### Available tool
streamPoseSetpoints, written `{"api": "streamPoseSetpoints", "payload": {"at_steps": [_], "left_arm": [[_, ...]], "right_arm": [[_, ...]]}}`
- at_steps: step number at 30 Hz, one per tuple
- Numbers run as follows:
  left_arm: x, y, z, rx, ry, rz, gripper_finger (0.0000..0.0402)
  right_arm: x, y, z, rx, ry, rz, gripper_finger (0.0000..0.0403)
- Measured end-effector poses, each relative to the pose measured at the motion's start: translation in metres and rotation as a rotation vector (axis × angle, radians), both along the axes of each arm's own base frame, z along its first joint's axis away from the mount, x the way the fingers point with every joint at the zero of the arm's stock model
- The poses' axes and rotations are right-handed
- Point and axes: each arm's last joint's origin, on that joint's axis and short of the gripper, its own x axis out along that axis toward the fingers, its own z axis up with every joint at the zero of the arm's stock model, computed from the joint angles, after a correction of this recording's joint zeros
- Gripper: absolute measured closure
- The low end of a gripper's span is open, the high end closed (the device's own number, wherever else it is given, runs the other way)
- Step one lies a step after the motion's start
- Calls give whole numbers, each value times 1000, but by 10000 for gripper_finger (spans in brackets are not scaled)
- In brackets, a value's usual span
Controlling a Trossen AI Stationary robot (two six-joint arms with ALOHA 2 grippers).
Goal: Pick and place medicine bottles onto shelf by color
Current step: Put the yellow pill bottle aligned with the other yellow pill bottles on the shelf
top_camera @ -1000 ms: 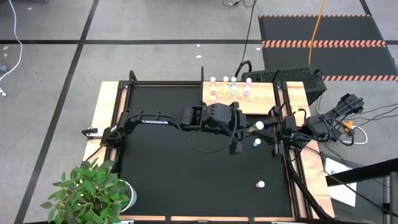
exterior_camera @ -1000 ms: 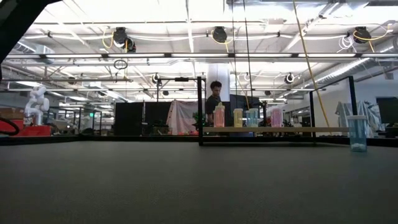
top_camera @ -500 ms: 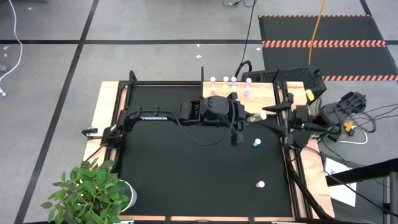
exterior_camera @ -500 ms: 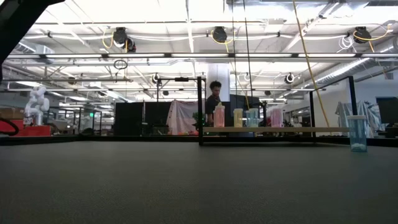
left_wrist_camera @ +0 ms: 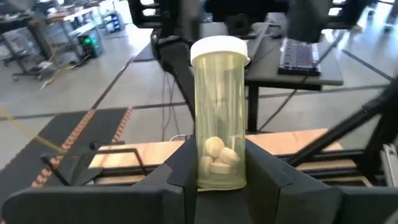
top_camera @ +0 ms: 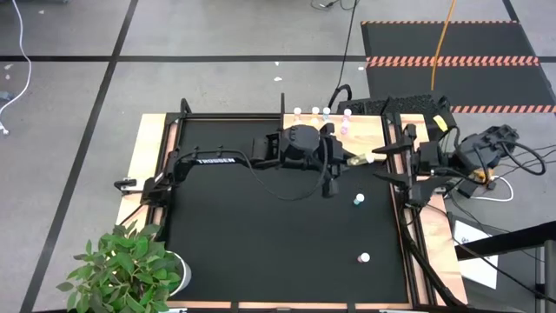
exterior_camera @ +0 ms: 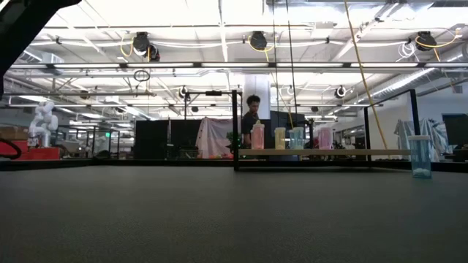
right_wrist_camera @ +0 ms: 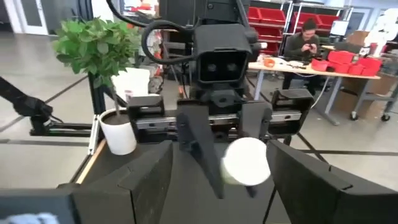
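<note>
Readable text: 1 brand word only.
On the left arm [top_camera: 213, 160], in the high view, white lettering runs along the dark link and appears to read "TROSSEN"; the letters are small and only just legible. The yellow-green bottle [left_wrist_camera: 219, 122] in the left wrist view carries no label, and nothing can be read on the white cap [right_wrist_camera: 246, 162] seen from the right wrist. The red bins [right_wrist_camera: 280, 20] and the room's fittings in the low view show no legible signs or numbers.
</note>
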Motion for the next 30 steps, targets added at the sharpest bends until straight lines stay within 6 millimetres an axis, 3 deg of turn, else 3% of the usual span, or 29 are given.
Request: {"api": "streamPoseSetpoints", "payload": {"at_steps": [8, 14, 21, 30], "left_arm": [[0, -9, 4, 60, -48, -158, 291], [1, -8, 4, 33, -46, -154, 308], [1, -8, 3, 29, -44, -154, 287], [0, -6, 1, 10, -15, -147, 302]], "right_arm": [[7, 0, -1, 31, 13, 68, 150], [8, -1, -1, 16, 17, 77, 179], [11, 0, -2, -2, 28, 82, 219], [12, 1, 4, -13, -31, 83, 221]]}}
